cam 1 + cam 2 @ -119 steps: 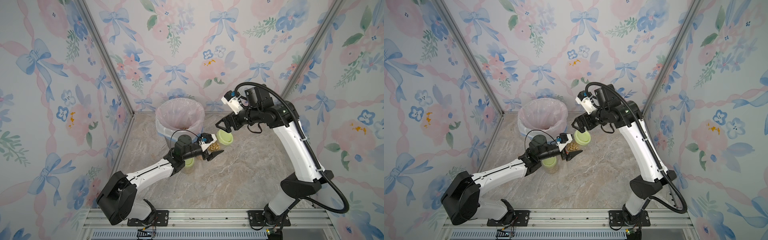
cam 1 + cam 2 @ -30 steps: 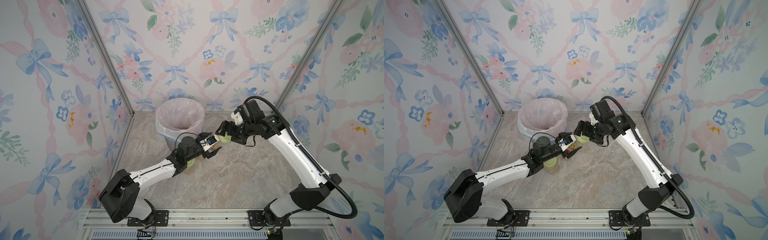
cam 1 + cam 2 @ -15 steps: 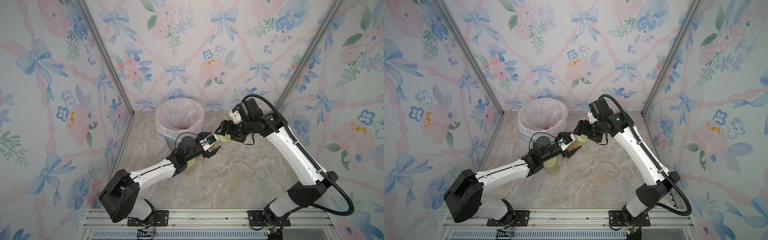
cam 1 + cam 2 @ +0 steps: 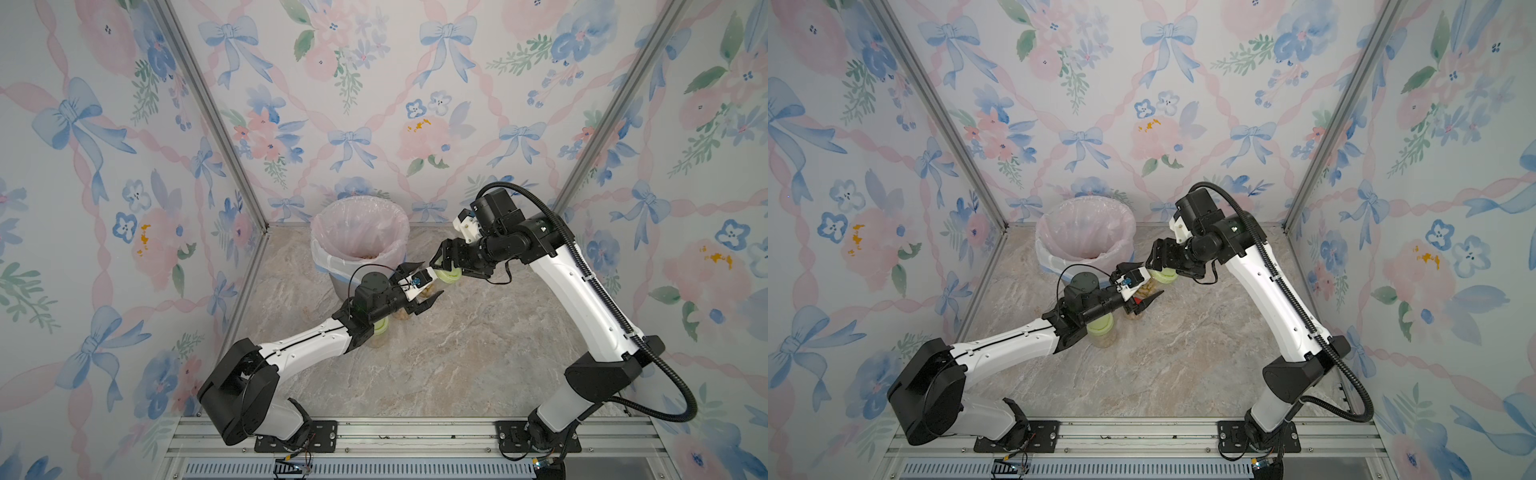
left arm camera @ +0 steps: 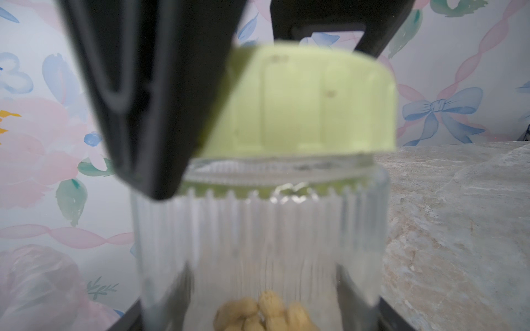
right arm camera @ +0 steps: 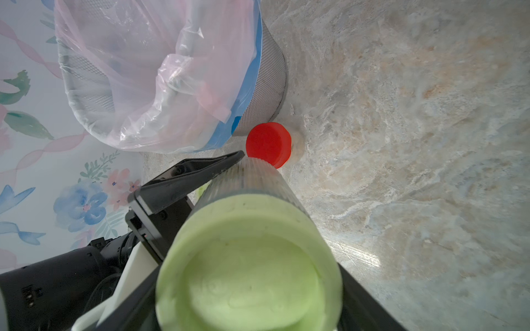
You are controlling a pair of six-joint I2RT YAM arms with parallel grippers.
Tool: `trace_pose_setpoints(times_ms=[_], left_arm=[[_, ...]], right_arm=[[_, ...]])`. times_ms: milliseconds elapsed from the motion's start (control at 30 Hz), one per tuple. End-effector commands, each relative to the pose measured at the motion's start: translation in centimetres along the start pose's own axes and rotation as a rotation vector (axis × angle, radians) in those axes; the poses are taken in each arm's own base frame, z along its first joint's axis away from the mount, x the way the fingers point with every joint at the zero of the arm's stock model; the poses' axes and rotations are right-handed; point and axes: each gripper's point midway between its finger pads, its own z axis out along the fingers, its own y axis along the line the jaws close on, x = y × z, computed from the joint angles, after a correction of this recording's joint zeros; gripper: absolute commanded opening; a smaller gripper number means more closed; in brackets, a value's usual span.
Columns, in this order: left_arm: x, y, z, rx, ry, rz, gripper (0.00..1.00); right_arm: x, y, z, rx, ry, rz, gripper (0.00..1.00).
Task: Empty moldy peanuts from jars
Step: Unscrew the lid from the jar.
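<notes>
Two pincers share one clear jar (image 5: 258, 235) in the air above the worktop (image 4: 457, 353), near the lined bin (image 4: 359, 208) at its back edge: left pincer (image 4: 423, 281) clenched around the ribbed body to steady it, right pincer (image 4: 445, 270) clamped on the pale green lid (image 6: 246, 272), seemingly to unscrew it, moldy peanuts (image 5: 266, 312) inside.

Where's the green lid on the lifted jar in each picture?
In both top views: green lid mid-picture, just right of the bin.
Left wrist: seen side-on, on the jar.
Right wrist: seen face-on, closest to the camera.
Shared landmark: the bin, in both top views and right wrist.
</notes>
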Motion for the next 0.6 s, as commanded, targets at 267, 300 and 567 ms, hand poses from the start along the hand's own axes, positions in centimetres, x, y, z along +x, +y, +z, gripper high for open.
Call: trace_pose_setpoints(times_ms=[267, 300, 567], left_arm=[[-2.22, -1.45, -0.08, 0.091, -0.07, 0.031, 0.04], [-2.22, -1.52, -0.08, 0.094, -0.07, 0.031, 0.04], [-2.59, -1.96, -0.11, 0.127, -0.081, 0.018, 0.04]], right_arm=[[-2.02, 0.95, -0.74, -0.015, -0.052, -0.212, 0.75], [-2.0, 0.95, -0.74, -0.015, -0.05, -0.228, 0.75], [-1.91, 0.6, -0.87, 0.011, -0.075, -0.428, 0.76]])
